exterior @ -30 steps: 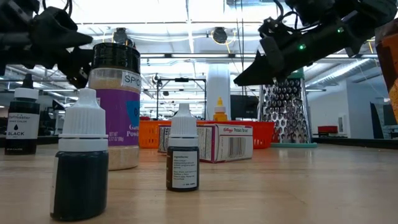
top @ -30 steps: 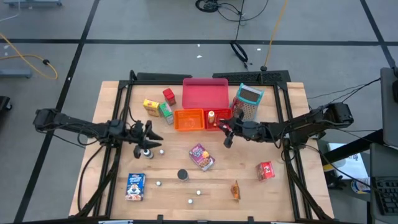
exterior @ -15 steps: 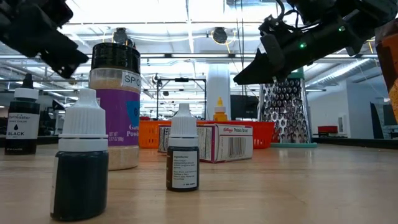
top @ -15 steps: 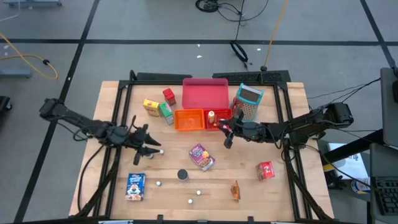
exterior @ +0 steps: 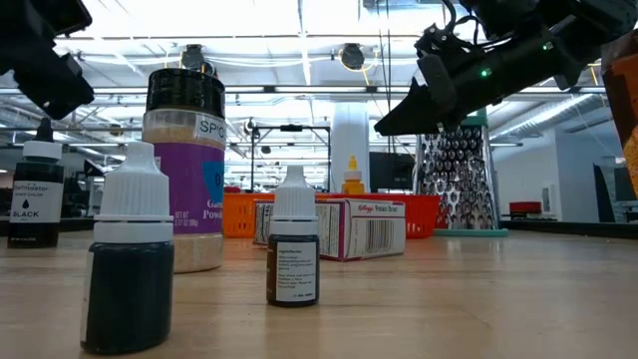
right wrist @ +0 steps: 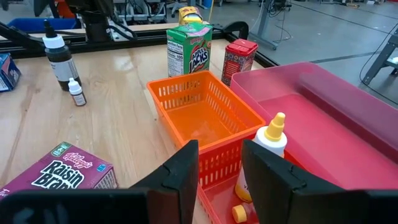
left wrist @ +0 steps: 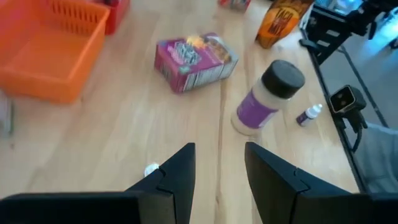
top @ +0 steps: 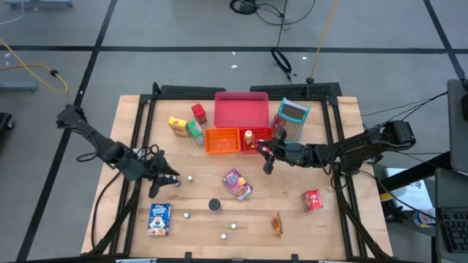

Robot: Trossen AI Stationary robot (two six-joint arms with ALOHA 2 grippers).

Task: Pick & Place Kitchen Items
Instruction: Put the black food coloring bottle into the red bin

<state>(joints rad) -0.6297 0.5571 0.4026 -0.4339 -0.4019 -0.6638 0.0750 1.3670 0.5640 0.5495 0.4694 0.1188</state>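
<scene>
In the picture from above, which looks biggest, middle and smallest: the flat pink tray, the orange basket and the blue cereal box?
From largest to smallest, as seen from above:
1. The pink tray, clearly the biggest.
2. The orange basket.
3. The blue cereal box, the smallest; it looks only a bit smaller than the basket.

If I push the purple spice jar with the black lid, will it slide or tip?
The spice jar stands upright, tall against its base, so a high push would probably tip it. Being round, it would likely roll once down. The open left gripper is near; a low push on the wooden table should slide it.
</scene>
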